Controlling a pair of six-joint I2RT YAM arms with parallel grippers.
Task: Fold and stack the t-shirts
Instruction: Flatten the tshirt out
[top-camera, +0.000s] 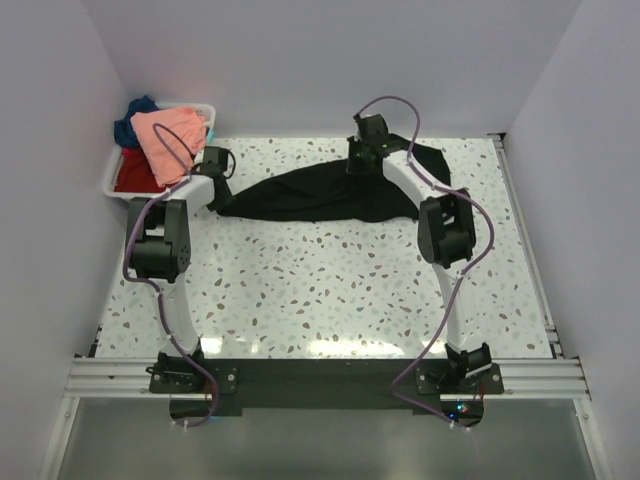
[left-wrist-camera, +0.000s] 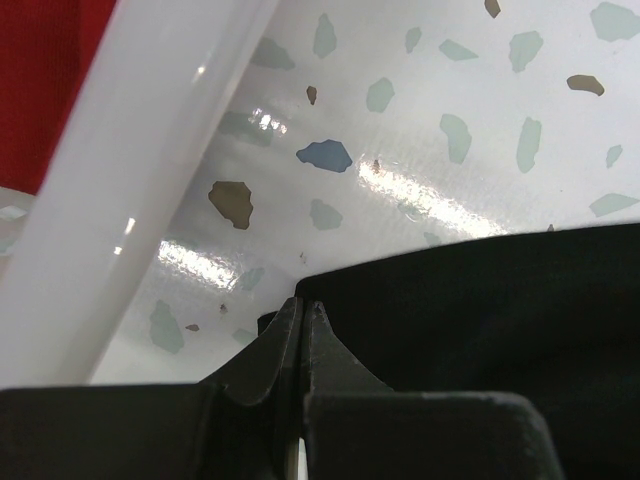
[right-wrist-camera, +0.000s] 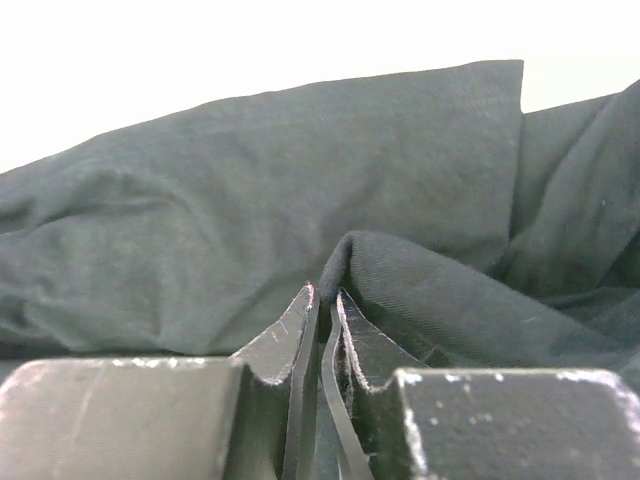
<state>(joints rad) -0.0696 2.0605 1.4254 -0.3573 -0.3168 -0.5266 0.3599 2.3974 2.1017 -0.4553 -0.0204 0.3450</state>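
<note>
**You are working the black t-shirt beside the bin with both arms**

The black t-shirt (top-camera: 320, 195) is lying stretched out on the speckled table (top-camera: 300, 300), just to the right of the white bin (top-camera: 112, 180), with its nearest corner close to the bin's wall. The salmon-pink t-shirt (top-camera: 170, 140) is sitting piled on top inside the bin. The red t-shirt (top-camera: 135, 175) is lying under it, and the dark blue t-shirt (top-camera: 130, 118) is bunching at the bin's far corner.

Your left gripper (left-wrist-camera: 302, 305) is hovering right beside the bin's rim, and its fingers are pressing fully together. The black cloth's edge is meeting the tips, but you cannot tell whether any of it is caught.

Your right gripper (right-wrist-camera: 325, 295) is sitting well to the right of the bin, at the shirt's far edge. Its fingers are standing only a sliver apart and are pinching a raised fold of the black cloth between their tips.
</note>
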